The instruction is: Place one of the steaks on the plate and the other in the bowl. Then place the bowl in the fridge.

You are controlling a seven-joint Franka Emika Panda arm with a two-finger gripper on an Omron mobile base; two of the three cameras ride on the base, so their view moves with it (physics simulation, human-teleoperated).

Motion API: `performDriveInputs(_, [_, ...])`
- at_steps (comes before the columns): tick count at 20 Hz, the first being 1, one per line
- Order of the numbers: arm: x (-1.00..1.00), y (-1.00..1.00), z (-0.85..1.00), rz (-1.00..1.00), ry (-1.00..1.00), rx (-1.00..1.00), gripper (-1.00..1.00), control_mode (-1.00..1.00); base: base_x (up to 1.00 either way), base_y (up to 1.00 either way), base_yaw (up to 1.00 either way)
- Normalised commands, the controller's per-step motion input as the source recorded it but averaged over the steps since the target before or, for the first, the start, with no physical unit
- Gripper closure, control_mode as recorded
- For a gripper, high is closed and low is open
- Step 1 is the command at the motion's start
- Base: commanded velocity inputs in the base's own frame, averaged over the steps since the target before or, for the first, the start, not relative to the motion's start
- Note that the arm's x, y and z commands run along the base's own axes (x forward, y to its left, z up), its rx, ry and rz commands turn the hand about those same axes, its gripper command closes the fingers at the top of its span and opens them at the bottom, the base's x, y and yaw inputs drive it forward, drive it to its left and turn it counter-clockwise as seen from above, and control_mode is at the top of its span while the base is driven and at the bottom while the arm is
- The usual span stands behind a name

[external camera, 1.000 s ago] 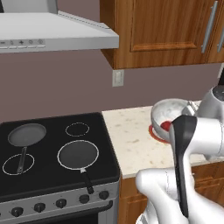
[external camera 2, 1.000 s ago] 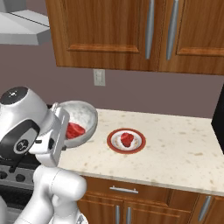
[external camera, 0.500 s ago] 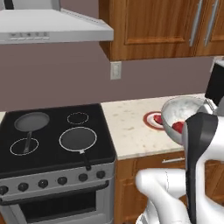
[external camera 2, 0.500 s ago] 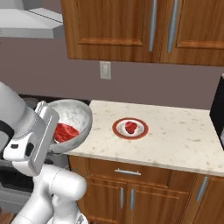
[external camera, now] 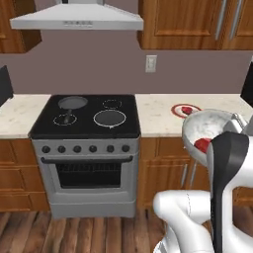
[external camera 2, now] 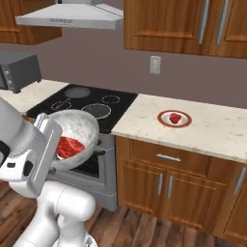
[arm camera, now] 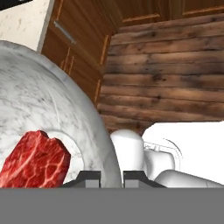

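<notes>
The gripper [arm camera: 111,177] is closed narrowly on the rim of the bowl [external camera 2: 77,134] and carries it in the air, clear of the counter [external camera 2: 212,130] and in front of the lower cabinets. One steak [external camera 2: 68,147] lies inside the bowl. The other steak [external camera 2: 175,117] sits on the plate [external camera 2: 174,119] on the counter, to the right of the stove [external camera: 86,118].

Both placements appear complete. The step in hand is transport of the bowl to the fridge. The next move calls for the base to reach the fridge, the door to stand open, and the bowl to stay near level so the steak does not slide out.

Compared with the earlier frames, both base views have shifted as a whole: the base has backed away from the counter, and the cabinet fronts and wooden floor [arm camera: 175,65] are now visible. The plate has not moved on the counter.
</notes>
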Motion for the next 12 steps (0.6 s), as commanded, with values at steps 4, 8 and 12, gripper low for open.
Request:
performDriveInputs(4, [0.0, 0.0, 0.0, 0.0, 0.0, 0.0, 1.0, 1.0, -1.0, -0.07, 0.09])
performDriveInputs(8, [0.0, 0.0, 0.0, 0.0, 0.0, 0.0, 1.0, 1.0, -1.0, -0.06, 0.05])
performDriveInputs(12, [0.0, 0.0, 0.0, 0.0, 0.0, 0.0, 1.0, 1.0, -1.0, 0.77, 0.12])
